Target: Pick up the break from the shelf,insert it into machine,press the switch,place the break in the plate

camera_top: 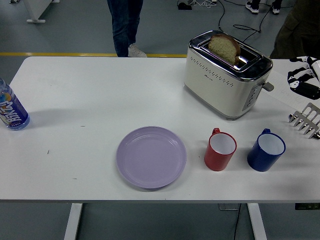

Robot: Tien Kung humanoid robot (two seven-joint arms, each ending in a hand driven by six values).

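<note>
A slice of bread [224, 47] stands upright in the near slot of the cream and chrome toaster [220, 80], its top half sticking out. The toaster's lever [269, 86] points right. A lilac plate [151, 157] lies bare at the front middle of the table. My right hand [303, 78] reaches in from the right edge, level with the toaster's right end and a short gap away from it. Its fingers [297, 76] look relaxed and hold nothing. The metal toast shelf [306, 120] at the right edge holds no bread. My left arm is out of view.
A red mug [220, 150] and a blue mug [266, 150] stand in front of the toaster. A blue bottle [11, 111] sits at the left edge. A person's legs [125, 25] show beyond the far side, and a dark-clothed figure [300, 25] at the top right.
</note>
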